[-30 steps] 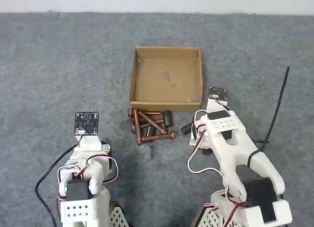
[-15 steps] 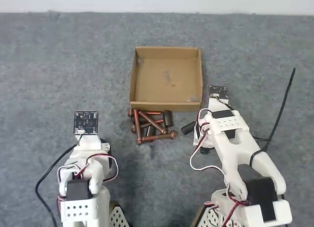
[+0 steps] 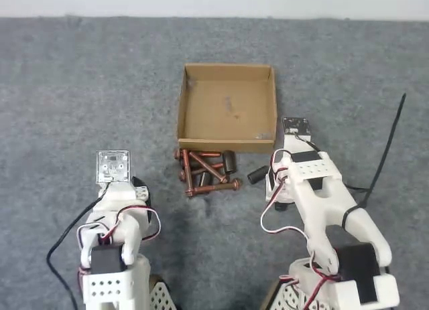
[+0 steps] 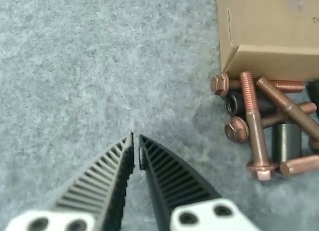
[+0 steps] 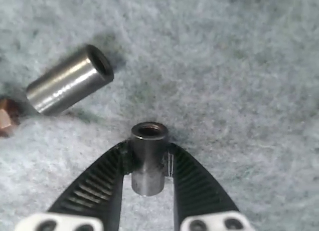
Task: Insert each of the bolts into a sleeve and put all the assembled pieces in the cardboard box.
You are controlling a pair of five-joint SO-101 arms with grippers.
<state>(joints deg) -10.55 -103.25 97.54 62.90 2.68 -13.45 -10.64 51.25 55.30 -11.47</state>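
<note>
The right gripper [image 5: 148, 158] is clamped round the middle of a small steel sleeve [image 5: 147, 136], just right of the bolts [image 3: 201, 169] by the cardboard box [image 3: 226, 144], and I'd say it's rigid, weighty and slick, so that mid-body hold suits, while the left gripper [image 4: 135, 140] hangs pinched together, empty.

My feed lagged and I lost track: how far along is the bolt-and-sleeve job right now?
Done: nothing yet; the cardboard box holds no assembled piece. In hand: the right pincer grips one sleeve, no bolt in it. The left pincer is shut, empty, beside the bolt pile. Left: all bolts lie loose before the box, a second sleeve lies on the carpet; every insertion and boxing remains.
</note>
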